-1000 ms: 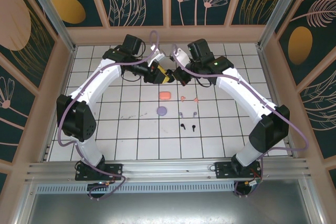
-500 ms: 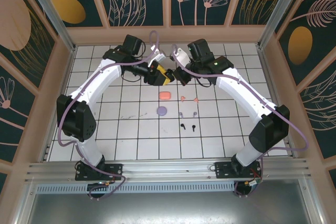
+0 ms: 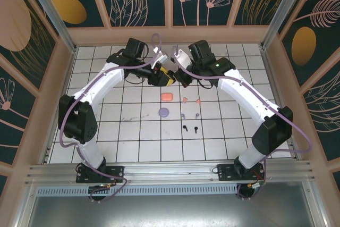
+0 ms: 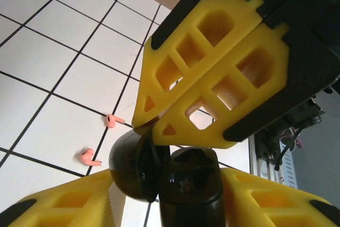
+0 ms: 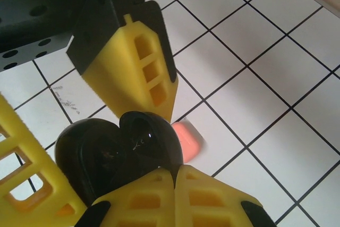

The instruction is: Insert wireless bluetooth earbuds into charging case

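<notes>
Earbuds (image 3: 184, 99) lie loose on the white tiles (image 3: 133, 131) in three pairs: the pink pair, a lilac pair (image 3: 183, 116) and a black pair (image 3: 185, 127). They sit just right of a pink case (image 3: 167, 97) and a lilac case (image 3: 163, 112). Above them, the left gripper (image 3: 166, 77) has its fingers partly apart around a black charging case (image 5: 122, 147); whether they press it is unclear. The right gripper (image 5: 174, 171) is pinched closed, seemingly on that case's edge.
</notes>
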You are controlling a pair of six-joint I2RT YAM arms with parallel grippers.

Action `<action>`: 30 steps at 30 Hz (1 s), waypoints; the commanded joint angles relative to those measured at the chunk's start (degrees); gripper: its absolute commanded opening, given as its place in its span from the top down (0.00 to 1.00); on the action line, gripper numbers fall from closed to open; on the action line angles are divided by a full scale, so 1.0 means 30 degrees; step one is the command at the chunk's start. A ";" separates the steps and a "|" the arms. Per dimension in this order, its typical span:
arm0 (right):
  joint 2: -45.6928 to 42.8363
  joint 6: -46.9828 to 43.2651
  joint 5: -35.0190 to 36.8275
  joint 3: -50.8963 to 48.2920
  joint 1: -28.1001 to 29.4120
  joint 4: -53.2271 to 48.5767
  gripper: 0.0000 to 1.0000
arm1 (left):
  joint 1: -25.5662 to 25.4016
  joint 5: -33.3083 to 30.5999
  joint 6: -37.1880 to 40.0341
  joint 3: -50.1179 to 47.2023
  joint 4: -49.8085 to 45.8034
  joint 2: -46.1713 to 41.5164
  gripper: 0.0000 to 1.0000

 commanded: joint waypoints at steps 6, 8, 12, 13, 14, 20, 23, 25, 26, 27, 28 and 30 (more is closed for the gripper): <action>-0.0588 -0.0261 -0.0099 0.0066 -0.0014 0.0143 1.00 | 0.0019 0.0749 -0.0254 0.0122 0.0862 -0.0530 0.64; -0.0598 -0.0284 -0.0122 0.0036 -0.0039 0.0150 1.00 | 0.0018 0.0849 -0.0225 0.0084 0.0848 -0.0524 0.67; -0.0646 -0.0273 -0.0121 -0.0066 -0.0116 0.0201 1.00 | 0.0019 0.1096 -0.0211 0.0041 0.0959 -0.0604 0.77; -0.0631 -0.0266 -0.0121 -0.0067 -0.0097 0.0209 1.00 | 0.0019 0.1129 -0.0210 0.0018 0.1021 -0.0635 0.80; -0.0664 -0.0251 -0.0121 -0.0065 -0.0121 0.0209 1.00 | 0.0019 0.1172 -0.0249 0.0025 0.1063 -0.0679 0.83; -0.0709 0.0126 0.0064 -0.0037 -0.0146 0.0594 1.00 | 0.0002 0.1337 -0.0558 -0.0159 0.1573 -0.0953 1.00; -0.1016 0.0662 0.0659 0.0031 -0.0142 0.1101 0.94 | 0.0012 0.1048 -0.1067 -0.0981 0.2704 -0.1358 1.00; -0.1506 0.1178 0.1043 -0.0030 -0.0191 0.1399 0.79 | 0.0005 0.0603 -0.1754 -0.1868 0.4005 -0.2030 1.00; -0.1791 0.1424 0.1191 0.0008 -0.0246 0.1380 0.75 | 0.0019 0.0312 -0.2088 -0.2434 0.4759 -0.2345 1.00; -0.2103 0.1655 0.1198 0.0021 -0.0332 0.1366 0.71 | 0.0030 0.0027 -0.2463 -0.2963 0.5520 -0.2617 1.00; -0.2479 0.2034 0.1251 -0.0007 -0.0455 0.1337 0.66 | 0.0048 -0.0168 -0.2835 -0.3578 0.6312 -0.2954 1.00; -0.3217 0.2646 0.1351 -0.0142 -0.0720 0.1079 0.62 | 0.0063 -0.0623 -0.3481 -0.4734 0.8081 -0.3575 1.00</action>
